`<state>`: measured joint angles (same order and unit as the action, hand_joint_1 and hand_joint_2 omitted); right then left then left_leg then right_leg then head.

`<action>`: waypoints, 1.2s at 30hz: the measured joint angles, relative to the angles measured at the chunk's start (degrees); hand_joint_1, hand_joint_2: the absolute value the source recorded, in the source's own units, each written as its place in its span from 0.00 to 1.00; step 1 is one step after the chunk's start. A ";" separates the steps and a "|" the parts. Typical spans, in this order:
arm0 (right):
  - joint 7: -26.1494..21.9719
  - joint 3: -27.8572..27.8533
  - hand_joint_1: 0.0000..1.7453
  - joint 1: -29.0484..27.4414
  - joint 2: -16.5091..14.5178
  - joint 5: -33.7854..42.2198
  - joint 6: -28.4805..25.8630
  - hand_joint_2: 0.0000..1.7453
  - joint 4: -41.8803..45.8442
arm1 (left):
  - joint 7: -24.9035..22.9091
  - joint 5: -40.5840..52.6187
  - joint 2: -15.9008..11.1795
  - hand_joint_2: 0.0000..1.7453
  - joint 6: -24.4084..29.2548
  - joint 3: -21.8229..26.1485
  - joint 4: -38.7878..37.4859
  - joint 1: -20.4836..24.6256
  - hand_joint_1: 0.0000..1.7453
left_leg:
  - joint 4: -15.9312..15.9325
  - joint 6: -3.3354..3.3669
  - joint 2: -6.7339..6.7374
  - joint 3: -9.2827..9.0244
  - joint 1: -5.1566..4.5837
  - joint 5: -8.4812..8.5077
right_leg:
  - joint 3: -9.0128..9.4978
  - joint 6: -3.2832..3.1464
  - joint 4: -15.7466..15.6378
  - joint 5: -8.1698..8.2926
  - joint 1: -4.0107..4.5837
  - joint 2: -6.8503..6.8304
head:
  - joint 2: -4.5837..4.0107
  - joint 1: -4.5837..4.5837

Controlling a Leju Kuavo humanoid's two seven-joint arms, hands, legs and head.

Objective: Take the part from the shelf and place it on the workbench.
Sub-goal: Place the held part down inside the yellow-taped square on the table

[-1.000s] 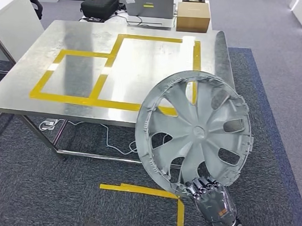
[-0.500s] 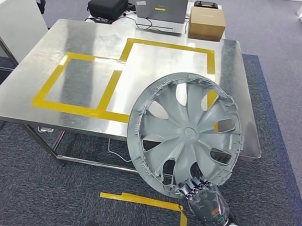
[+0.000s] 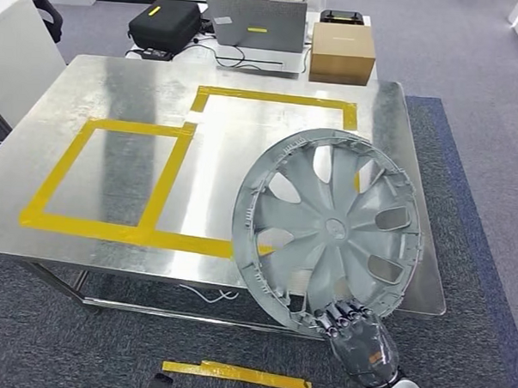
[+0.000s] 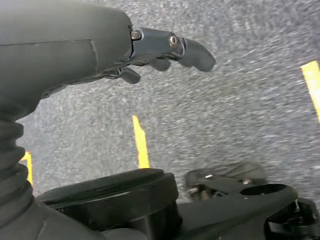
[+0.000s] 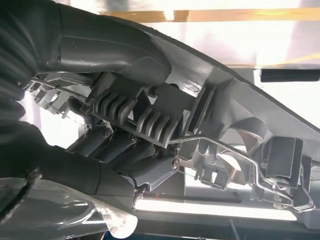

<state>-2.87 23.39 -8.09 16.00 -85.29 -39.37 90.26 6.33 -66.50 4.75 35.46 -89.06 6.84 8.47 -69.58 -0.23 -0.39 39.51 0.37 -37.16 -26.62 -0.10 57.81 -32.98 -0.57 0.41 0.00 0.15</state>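
The wheel cover (image 3: 330, 227) is up in the air, tilted on edge, its inner ribbed side facing the robot, and it hangs over the near right corner of the steel workbench (image 3: 118, 85). The right hand (image 3: 360, 340) grips it at the lowest part of the rim, fingers (image 3: 342, 316) curled over the edge; in the right wrist view those fingers (image 5: 124, 150) sit wrapped around the rim's clips and wire ring, thumb on the outer face.

To my eye the carry is nearly done and the set-down is what matters. The grip is at one point on a wide, light disc, so it wants to swing; I'd bring it forward slowly, lay it flat over the larger yellow taped box (image 3: 273, 100), and let the far edge touch first before the fingers let go. Part of the cover overhangs the table's near edge, so a release here could tip it onto the carpet.

The left hand (image 4: 166, 47) hangs over the carpet, fingers apart, holding nothing.

Counting up: one wheel cover, one workbench, two taped boxes side by side on it. Beyond the far edge: one black case (image 3: 165, 22), one laptop (image 3: 256, 22), one cardboard box (image 3: 343, 52).
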 joint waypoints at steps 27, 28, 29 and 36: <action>-9.38 -9.01 1.00 12.86 0.87 12.65 5.33 1.00 -15.62 | -0.34 5.07 -0.20 1.00 -1.73 -0.12 0.00 0.33 0.00 | -3.76 0.30 -0.08 -0.14 -0.48 2.11 | -6.51 0.45 1.50 3.38 -0.44 0.00 | 0.00 0.19; -10.47 -9.41 1.00 14.56 0.87 13.47 5.81 1.00 -18.12 | -0.21 5.43 -0.22 1.00 -1.99 -0.12 0.00 0.44 0.00 | -5.68 0.30 -0.08 1.17 -0.47 2.26 | -6.27 0.37 1.50 3.26 -0.42 0.03 | 0.00 0.19; -11.59 -9.65 1.00 16.20 0.86 14.15 6.18 1.00 -20.64 | -0.06 5.70 -0.23 1.00 -2.26 -0.12 0.00 0.56 0.00 | -5.58 0.37 -0.08 1.55 -0.48 3.48 | -5.99 0.34 1.50 3.11 -0.42 0.08 | 0.00 0.19; -14.45 -9.04 1.00 25.25 -0.25 13.58 8.23 1.00 -33.68 | -0.19 6.48 -0.41 1.00 -3.24 -0.12 0.00 0.60 0.00 | 8.78 1.60 -0.12 -3.15 -0.78 10.77 | -5.69 1.84 1.37 2.92 -0.09 0.42 | 0.00 0.16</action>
<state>-17.32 14.35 17.16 15.75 -71.71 -31.14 56.58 6.14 -60.02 4.34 32.23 -89.18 6.84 9.06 -60.80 1.37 -0.51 36.36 -0.41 -26.39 -32.31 1.74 59.18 -30.06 -0.66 0.83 0.00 0.32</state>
